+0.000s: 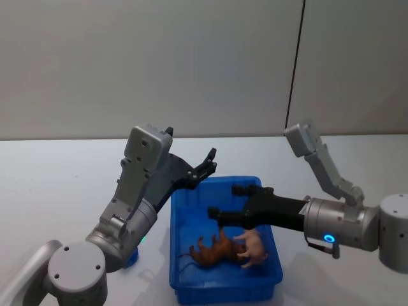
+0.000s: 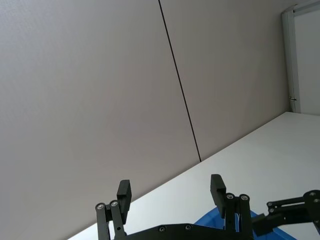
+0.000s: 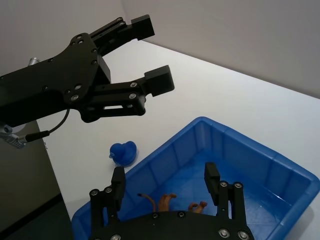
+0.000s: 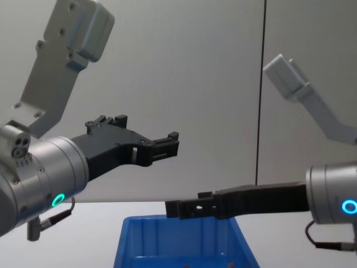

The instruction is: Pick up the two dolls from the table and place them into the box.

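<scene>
Head view: the brown four-legged toy doll [image 1: 213, 250] and the pale pink eared doll [image 1: 257, 247] lie side by side inside the bright blue plastic box [image 1: 223, 294] on the white counter [image 1: 64, 185]. The right hand [image 1: 225, 201] is spread just above them, and the left hand [image 1: 207, 164] is spread over the far left corner. Right wrist view: the dolls sit under the spread hand, so it is best to lift it straight up without closing.

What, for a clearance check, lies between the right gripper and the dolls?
Nothing; head view shows the right gripper above the brown doll and pink doll.

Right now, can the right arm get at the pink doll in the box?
Probably yes. The right arm holds its jaws open above the box, and the pink doll lies uncovered beneath, beside the brown doll. The left arm is raised aside.
</scene>
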